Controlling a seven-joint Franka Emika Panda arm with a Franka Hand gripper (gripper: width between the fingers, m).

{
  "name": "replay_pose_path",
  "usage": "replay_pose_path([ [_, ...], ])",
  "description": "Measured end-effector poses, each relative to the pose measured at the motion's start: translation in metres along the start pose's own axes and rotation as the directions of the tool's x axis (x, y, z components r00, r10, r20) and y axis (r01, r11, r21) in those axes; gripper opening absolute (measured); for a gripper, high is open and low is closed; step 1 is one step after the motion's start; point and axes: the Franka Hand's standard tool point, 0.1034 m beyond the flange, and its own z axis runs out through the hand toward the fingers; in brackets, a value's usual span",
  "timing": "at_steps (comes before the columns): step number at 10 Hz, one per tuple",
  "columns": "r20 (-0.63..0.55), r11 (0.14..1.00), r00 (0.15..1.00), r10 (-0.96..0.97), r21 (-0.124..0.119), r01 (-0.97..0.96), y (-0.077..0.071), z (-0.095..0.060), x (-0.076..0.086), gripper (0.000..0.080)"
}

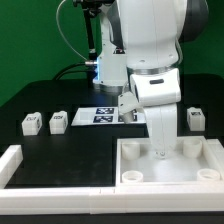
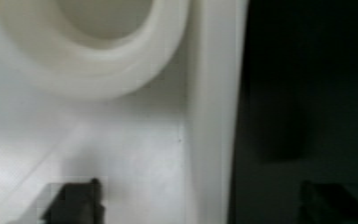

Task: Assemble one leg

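Three legs, small white blocks with tags, stand on the black table: two on the exterior view's left (image 1: 32,122) (image 1: 58,120) and one on the right (image 1: 196,118). My gripper (image 1: 160,146) is down at the back rim of the large white tray-like piece (image 1: 215,150), well away from the legs. In the wrist view the gripper (image 2: 197,202) is open: its dark fingertips (image 2: 69,200) stand wide apart, with blurred white tray surface (image 2: 123,130) and a round socket (image 2: 87,30) close below. I see no leg between the fingers.
The marker board (image 1: 104,116) lies behind the gripper at the table's middle. A white L-shaped rail (image 1: 12,162) lies at the front on the exterior view's left. The arm's base and cables stand at the back.
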Motion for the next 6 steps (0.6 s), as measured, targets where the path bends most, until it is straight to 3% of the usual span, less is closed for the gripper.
replay_pose_path([
  [1,0.0,1.0,1.0,0.0,0.0,0.0,0.0,0.0,-0.0001,0.0593],
  [2,0.0,1.0,1.0,0.0,0.0,0.0,0.0,0.0,-0.0002,0.0643],
  [6,0.0,1.0,1.0,0.002,-0.001,-0.002,0.0002,-0.0003,-0.0004,0.0649],
])
